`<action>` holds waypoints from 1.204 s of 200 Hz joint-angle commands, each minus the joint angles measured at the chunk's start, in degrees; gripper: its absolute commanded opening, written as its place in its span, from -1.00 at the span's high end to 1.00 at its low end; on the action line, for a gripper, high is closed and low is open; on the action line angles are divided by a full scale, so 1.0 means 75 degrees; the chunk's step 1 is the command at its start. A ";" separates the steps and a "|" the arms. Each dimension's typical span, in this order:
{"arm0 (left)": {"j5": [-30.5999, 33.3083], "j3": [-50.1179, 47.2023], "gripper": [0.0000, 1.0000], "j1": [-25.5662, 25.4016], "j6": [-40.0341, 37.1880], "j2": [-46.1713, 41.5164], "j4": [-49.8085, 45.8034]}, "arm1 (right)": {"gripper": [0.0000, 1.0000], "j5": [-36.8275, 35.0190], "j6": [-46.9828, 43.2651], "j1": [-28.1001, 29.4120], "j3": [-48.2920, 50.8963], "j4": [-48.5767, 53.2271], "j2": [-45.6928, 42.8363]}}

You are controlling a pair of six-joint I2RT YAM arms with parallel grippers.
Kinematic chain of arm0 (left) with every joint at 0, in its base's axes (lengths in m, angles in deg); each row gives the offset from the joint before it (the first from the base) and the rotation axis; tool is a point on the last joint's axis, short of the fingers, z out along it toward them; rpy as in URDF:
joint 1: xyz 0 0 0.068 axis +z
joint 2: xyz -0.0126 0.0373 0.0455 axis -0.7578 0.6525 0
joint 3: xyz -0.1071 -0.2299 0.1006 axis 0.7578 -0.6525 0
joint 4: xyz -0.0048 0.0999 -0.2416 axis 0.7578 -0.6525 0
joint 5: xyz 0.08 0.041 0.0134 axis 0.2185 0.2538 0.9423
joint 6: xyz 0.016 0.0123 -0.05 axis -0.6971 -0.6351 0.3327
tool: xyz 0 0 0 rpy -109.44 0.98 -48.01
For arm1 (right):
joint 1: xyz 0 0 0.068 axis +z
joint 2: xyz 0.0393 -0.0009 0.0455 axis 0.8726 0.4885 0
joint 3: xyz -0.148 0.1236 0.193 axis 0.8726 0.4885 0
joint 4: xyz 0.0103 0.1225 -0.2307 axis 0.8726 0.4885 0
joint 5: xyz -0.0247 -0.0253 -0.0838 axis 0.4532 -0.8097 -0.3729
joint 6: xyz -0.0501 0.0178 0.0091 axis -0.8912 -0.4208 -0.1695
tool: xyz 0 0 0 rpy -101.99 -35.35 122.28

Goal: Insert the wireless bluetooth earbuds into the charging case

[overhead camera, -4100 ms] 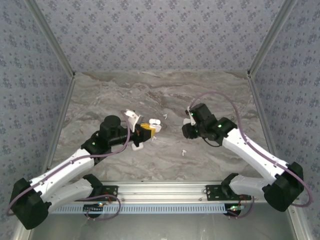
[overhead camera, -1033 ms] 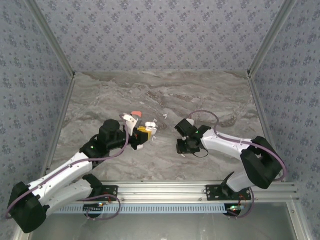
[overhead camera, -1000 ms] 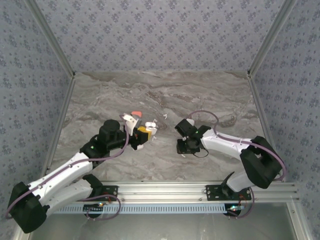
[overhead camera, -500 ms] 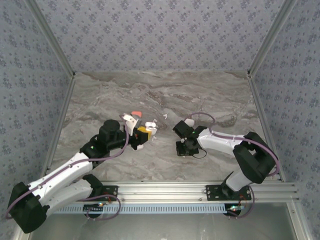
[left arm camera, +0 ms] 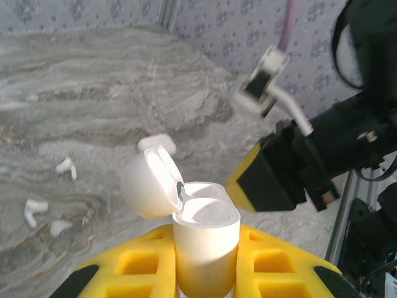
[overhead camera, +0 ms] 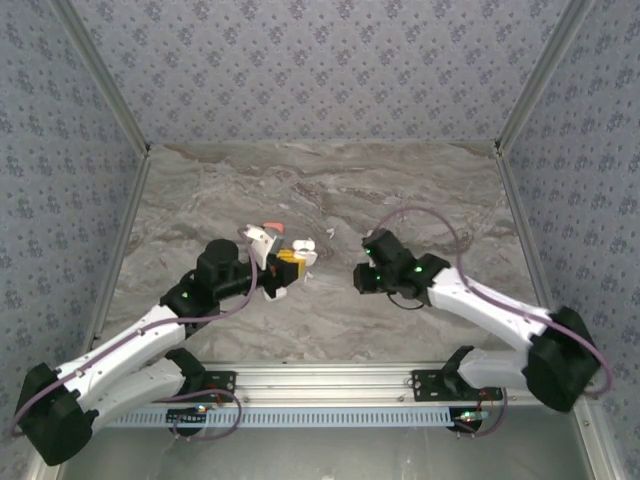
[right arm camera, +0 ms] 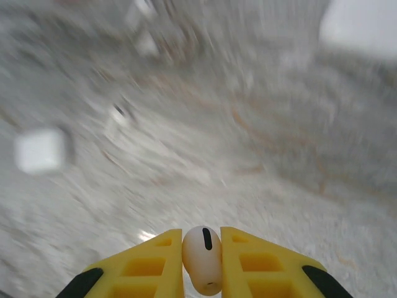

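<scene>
Top view first: the left hand point(overhead camera: 288, 264) is out over the middle-left of the marbled bench point(overhead camera: 330, 180), yellow pads closed, with the white charging case point(overhead camera: 304, 247) pinched at its tips. Across from it, the right hand point(overhead camera: 362, 280) sits close by, the two facing each other with a narrow strip of bench between them. From up here I can't tell what the right one is carrying, it's too small.

Over to the left wrist camera, and here's the case up close. It stands upright between the two yellow pads of the left hand point(left arm camera: 205, 264), clamped tight on its lower body. The lid point(left arm camera: 147, 183) is flipped open and hangs off to the left on its hinge. The black body of the right hand looms just beyond on the right, with one yellow pad facing the case. Down on the bench, a loose earbud point(left arm camera: 66, 166) lies on the left and another point(left arm camera: 32, 211) nearer the corner, both well apart from the case.

Right wrist camera: the background is badly blurred, but the grip is clear. The yellow pads are squeezed together on a single white earbud point(right arm camera: 203, 257) with a dark slot on its face, held clear above the bench.
</scene>
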 commanded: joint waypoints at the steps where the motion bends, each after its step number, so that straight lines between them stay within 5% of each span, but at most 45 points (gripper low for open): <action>1: -0.0054 0.0012 1.00 -0.0156 0.0049 0.0172 0.1231 | 0.60 -0.0545 0.0023 -0.0131 -0.0059 -0.0980 -0.0903; 96: 0.0535 0.0111 1.00 -0.1206 -0.1215 0.1878 0.3894 | 0.60 -0.0224 -0.0062 -0.0232 0.0265 -0.3972 -0.2548; 149: 0.1125 0.0442 1.00 -0.1653 -0.1563 0.2539 0.4664 | 0.58 -0.0263 0.0035 -0.0310 0.0428 -0.4349 -0.2907; 241: 0.1509 0.0566 1.00 -0.1829 -0.1653 0.2857 0.5606 | 0.58 0.1079 0.1691 -0.0678 0.0641 -0.5024 -0.2514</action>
